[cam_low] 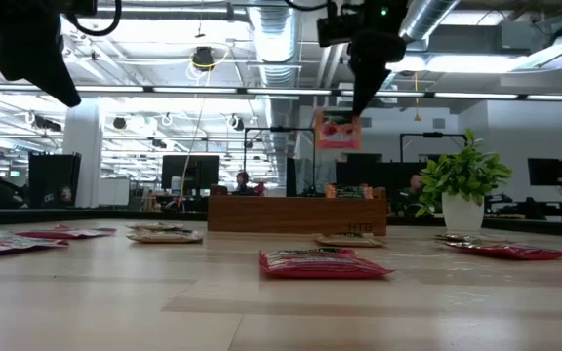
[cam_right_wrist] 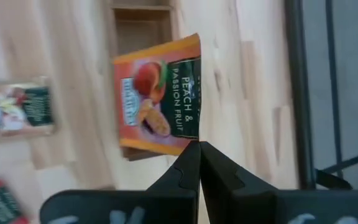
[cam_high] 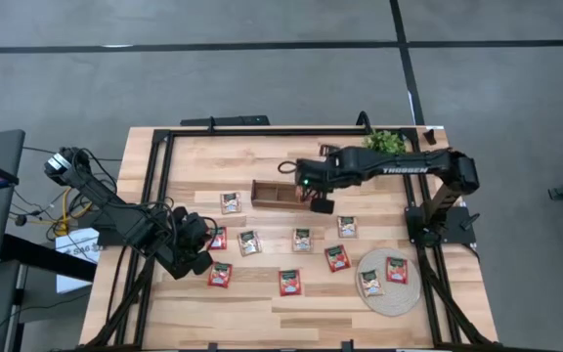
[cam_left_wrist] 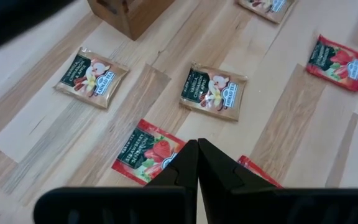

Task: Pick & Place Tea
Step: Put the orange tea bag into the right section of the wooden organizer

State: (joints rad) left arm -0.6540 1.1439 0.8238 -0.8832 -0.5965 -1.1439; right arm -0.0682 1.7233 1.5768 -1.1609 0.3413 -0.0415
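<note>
Wooden table [cam_high: 262, 303] strewn with tea sachets [cam_high: 290, 282]; right gripper [cam_right_wrist: 198, 144] pinches an orange sachet [cam_right_wrist: 159, 93], left gripper [cam_left_wrist: 197, 144] closed empty.

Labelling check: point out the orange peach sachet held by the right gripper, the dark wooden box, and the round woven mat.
orange peach sachet [cam_right_wrist: 159, 99], right wrist view, printed centre.
right gripper [cam_right_wrist: 199, 149], right wrist view, fingertips pinching the sachet's edge.
dark wooden box [cam_high: 277, 194], high view, long wall.
round woven mat [cam_high: 387, 301], high view, bare near rim.

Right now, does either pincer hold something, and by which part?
The right pincer holds an orange peach sachet by one edge, above the wooden box. The left pincer is shut and holds nothing, over the sachets on the table.
</note>
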